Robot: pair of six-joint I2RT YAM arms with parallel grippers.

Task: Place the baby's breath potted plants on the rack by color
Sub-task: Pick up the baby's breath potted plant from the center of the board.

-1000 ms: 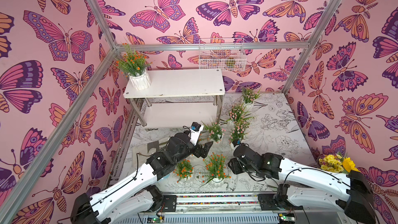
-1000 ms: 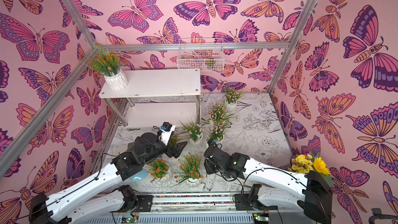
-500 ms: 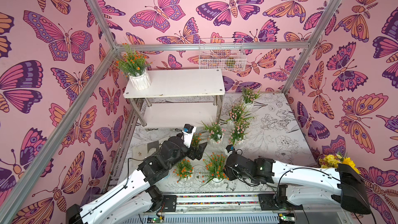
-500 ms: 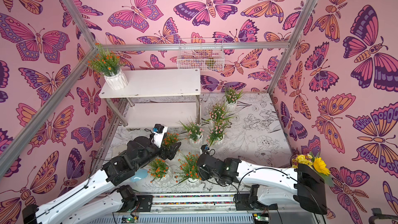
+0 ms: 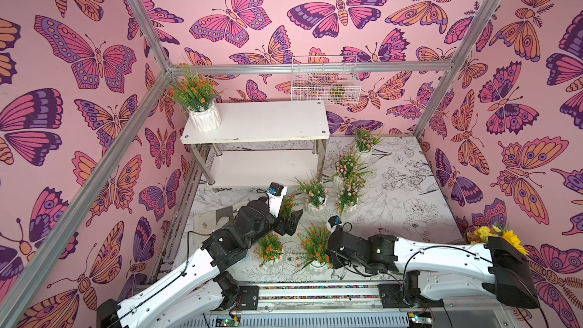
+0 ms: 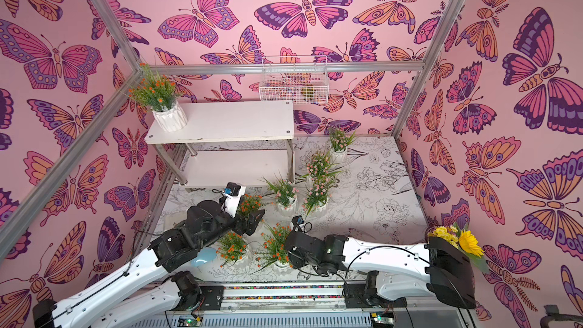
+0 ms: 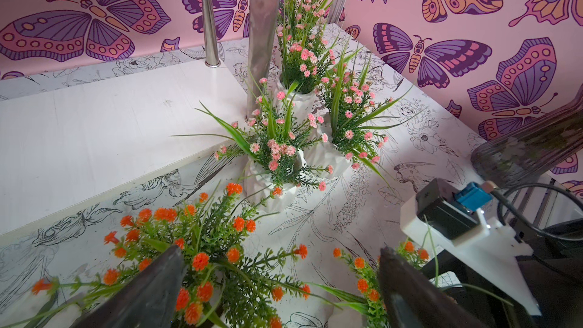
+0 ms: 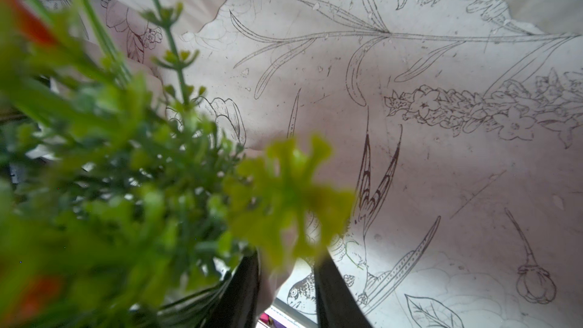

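Note:
The white rack point(image 5: 268, 121) stands at the back left, and one orange potted plant point(image 5: 198, 102) sits on its top shelf's left end. Several pink plants point(image 5: 347, 168) cluster on the table right of the rack. Three orange ones stand in front. My left gripper point(image 5: 288, 219) point(image 7: 277, 279) hangs open over the one nearest the rack point(image 7: 214, 263), foliage between its fingers. My right gripper point(image 5: 328, 258) point(image 8: 288, 291) sits at the pot of the front orange plant point(image 5: 315, 247). Its jaws are a narrow gap apart, with a pale blurred edge and table print between them.
A white wire basket point(image 5: 325, 83) hangs on the back wall above the rack. A yellow sunflower bunch point(image 5: 495, 236) sits at the right behind my right arm. The third orange plant point(image 5: 269, 247) stands between both arms. Metal frame posts point(image 5: 145, 102) edge the table.
My right arm has slid left to the front orange plant and its jaws have narrowed. My left arm has drawn back slightly over the orange plant beneath it.

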